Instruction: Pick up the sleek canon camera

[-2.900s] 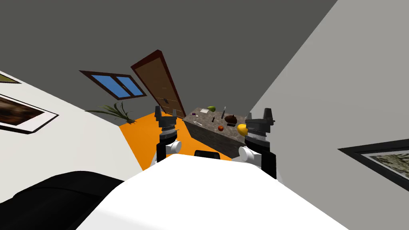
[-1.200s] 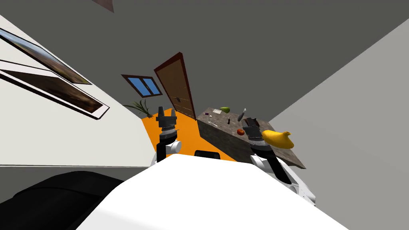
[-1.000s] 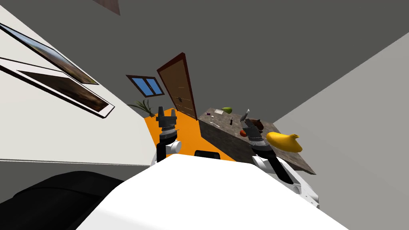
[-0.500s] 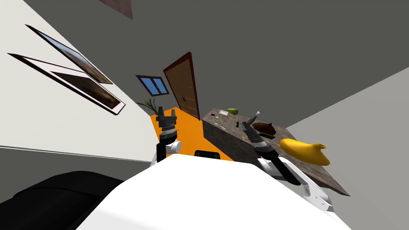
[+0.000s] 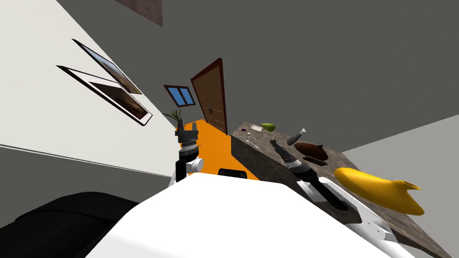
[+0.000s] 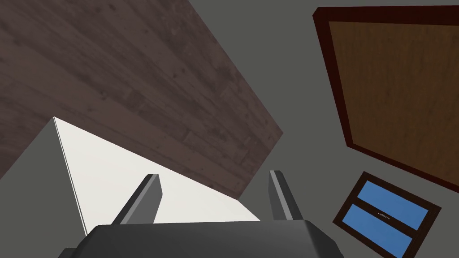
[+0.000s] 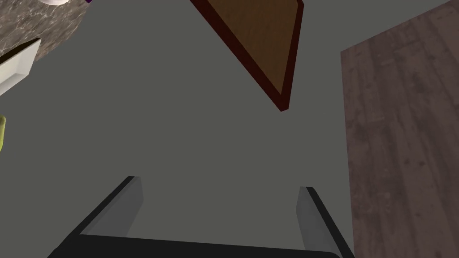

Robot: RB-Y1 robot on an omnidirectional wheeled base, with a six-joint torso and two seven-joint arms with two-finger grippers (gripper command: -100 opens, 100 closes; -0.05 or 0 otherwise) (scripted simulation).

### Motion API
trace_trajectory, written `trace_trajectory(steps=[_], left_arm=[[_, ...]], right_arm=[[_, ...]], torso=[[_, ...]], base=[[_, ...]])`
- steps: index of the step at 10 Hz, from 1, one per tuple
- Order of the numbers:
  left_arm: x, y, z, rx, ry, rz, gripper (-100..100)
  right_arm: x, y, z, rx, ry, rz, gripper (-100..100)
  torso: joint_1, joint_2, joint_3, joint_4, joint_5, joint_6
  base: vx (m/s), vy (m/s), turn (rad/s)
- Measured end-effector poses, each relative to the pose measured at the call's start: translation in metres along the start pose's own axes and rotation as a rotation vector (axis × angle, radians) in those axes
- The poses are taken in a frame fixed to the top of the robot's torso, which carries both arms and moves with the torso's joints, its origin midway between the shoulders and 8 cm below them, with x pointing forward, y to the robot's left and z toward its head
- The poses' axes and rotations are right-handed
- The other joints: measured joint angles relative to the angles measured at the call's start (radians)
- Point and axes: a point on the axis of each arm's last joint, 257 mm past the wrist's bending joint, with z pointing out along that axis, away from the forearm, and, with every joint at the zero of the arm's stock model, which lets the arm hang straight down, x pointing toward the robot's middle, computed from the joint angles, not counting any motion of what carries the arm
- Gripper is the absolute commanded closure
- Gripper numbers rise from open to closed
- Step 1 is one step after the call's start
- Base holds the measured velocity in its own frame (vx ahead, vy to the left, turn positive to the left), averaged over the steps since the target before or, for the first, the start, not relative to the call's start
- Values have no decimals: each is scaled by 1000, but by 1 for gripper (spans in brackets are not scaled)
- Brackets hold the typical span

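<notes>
Shows the right hand (image 5: 274, 143) stretched forward over a brown marbled counter (image 5: 257, 161), its two fingers (image 7: 132, 201) spread wide with nothing between them. Places the camera (image 5: 313, 160), a low dark flat block, on the counter to the right of that hand's wrist, apart from the fingertips and just beside a brown rounded object (image 5: 310, 150). Puts a grey bottle-like shape (image 5: 296, 136) a little beyond the fingertips on the right, and a green fruit (image 5: 267, 126) farther ahead near the counter's far edge, by a small white item (image 5: 256, 128). Sets a large yellow object (image 5: 378, 190) farther right of the forearm. Shows the left hand (image 5: 186, 130) held upright well to the left, off the counter and over an orange floor (image 5: 210, 143), likewise spread wide and empty. Beyond it, a brown door (image 5: 210, 96) and a small blue window (image 5: 181, 95) in a grey wall (image 5: 291, 67).
</notes>
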Motion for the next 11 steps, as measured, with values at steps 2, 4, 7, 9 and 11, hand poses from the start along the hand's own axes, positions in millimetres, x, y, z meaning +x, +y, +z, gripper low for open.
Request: trace_trajectory(steps=[2,4,7,9,11], left_arm=[[0,0,0,0,0,0,0],[0,0,0,0,0,0,0],[0,0,0,0,0,0,0],[0,0,0,0,0,0,0],[0,0,0,0,0,0,0]], right_arm=[[7,-15,-8,21,72,-43,-100],[16,-27,-17,44,146,-84,-100],[28,-50,-31,76,254,-146,-100],[33,-63,-47,101,331,-187,-100],[37,-79,-59,126,410,-230,-100]], torso=[[-1,0,0,0,0,0],[-2,1,0,0,0,0],[-3,1,1,0,-1,1],[-4,2,1,0,-1,1],[-5,2,1,0,-1,1]], base=[[36,36,130],[36,17,160],[32,8,163],[28,-11,137],[19,-20,135]])
